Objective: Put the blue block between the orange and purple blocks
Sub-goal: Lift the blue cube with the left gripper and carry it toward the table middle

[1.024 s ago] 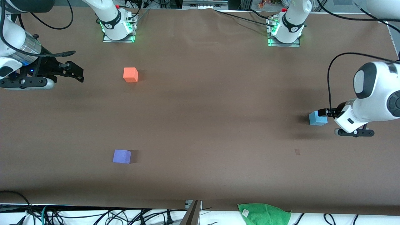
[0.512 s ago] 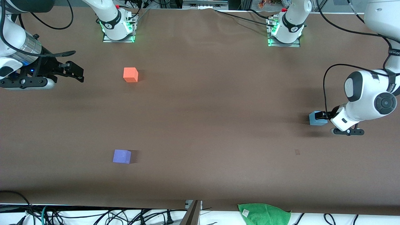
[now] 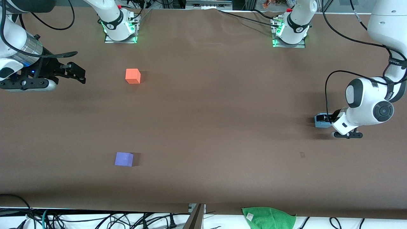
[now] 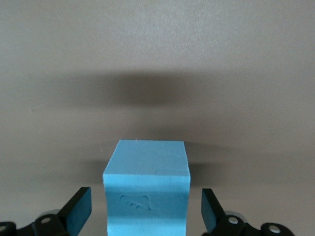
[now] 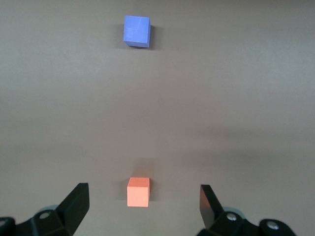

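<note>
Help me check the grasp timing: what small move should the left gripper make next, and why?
Probably close. The left gripper sits low at the blue block, open, a finger on either side with gaps showing, so nothing grips it yet. The right gripper waits open near the orange block.

I see a brown counter (image 3: pixel 206 111). On it lie the orange block (image 3: pixel 133 76), the purple block (image 3: pixel 124 159) nearer my camera, and the blue block (image 3: pixel 319 121) at the left arm's end.

Blue block (image 4: pixel 146 189) sits on the brown counter (image 4: pixel 157 59), square between my left hand's (image 4: pixel 146 216) two fingers (image 4: pixel 78 211). A gap shows on each side, neither finger touching it. Faint dent on its facing side. Dark shadow band across the counter above it.
</note>
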`<state>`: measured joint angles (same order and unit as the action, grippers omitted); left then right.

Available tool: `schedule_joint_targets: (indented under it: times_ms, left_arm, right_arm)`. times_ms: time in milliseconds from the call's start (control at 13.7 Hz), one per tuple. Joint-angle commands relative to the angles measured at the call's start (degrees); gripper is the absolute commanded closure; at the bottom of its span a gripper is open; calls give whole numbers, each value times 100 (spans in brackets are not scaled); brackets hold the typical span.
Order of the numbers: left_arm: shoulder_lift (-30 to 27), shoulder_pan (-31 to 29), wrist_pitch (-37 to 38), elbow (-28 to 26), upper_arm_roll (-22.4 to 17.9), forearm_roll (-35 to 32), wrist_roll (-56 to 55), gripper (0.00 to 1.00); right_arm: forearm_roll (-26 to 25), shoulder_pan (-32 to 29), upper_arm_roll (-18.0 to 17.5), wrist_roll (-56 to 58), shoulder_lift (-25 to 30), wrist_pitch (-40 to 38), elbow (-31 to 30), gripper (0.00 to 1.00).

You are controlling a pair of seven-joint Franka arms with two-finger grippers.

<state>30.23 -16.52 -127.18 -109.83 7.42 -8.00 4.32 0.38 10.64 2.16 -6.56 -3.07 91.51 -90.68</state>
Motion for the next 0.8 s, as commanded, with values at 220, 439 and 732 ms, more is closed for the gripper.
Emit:
schedule_joint_targets:
  times_ms: [220,439,732]
  left_arm:
    - [150,-80,-211,5,58,-97,253,82]
    - [-86,-54,383,224,154,-71,236,83]
    - [-255,17,2097,1584,962,-18,61,83]
  right_arm:
    - [-3,-35,-49,14,8,-89,85,1]
    - [-3,-35,-57,6,8,-89,85,1]
    - [-2,-35,-57,5,8,-89,94,1]
